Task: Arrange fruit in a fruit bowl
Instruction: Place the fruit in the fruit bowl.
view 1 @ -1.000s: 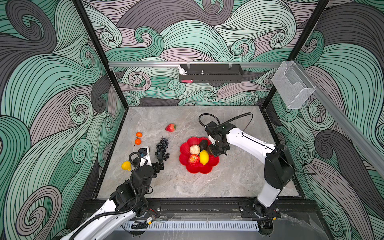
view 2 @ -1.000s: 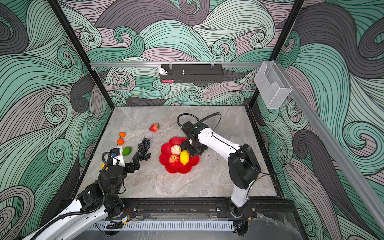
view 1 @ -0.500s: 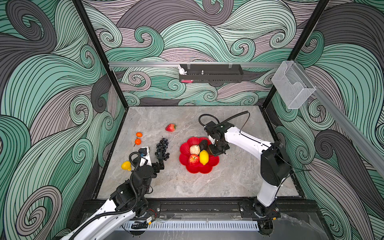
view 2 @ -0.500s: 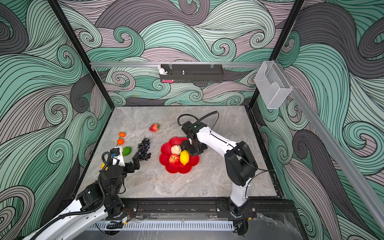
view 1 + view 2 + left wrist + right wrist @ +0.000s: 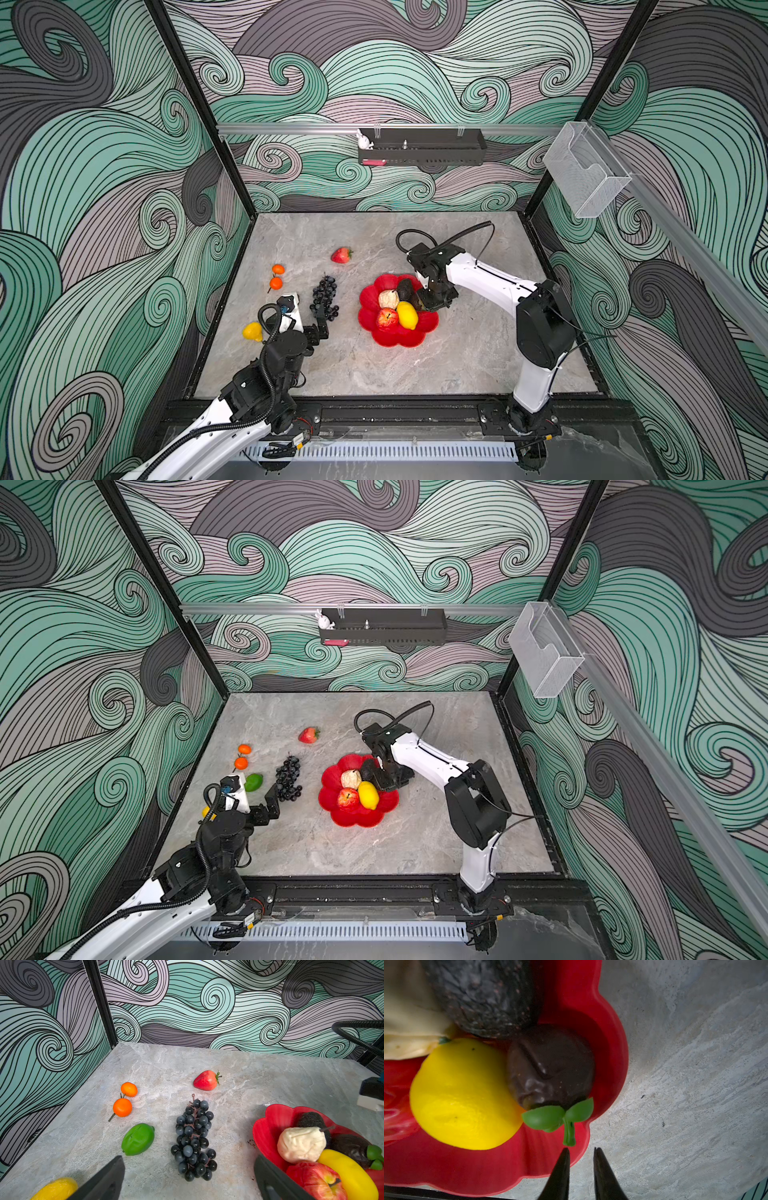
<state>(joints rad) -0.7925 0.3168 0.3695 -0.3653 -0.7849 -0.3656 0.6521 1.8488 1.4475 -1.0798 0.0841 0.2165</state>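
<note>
My right fingers [image 5: 560, 1174] stand slightly parted and empty, just off, perhaps brushing, the green stem of a dark fruit [image 5: 550, 1068] in the fruit bowl [image 5: 610, 1047]. The top views hide that gap. My left fingers [image 5: 108, 1178] gape wide before the grape bunch [image 5: 193, 1138] on the table [image 5: 207, 1059].

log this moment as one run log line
left tool open near grapes | right tool slightly open, empty, at bowl edge | strawberry outside bowl
</note>
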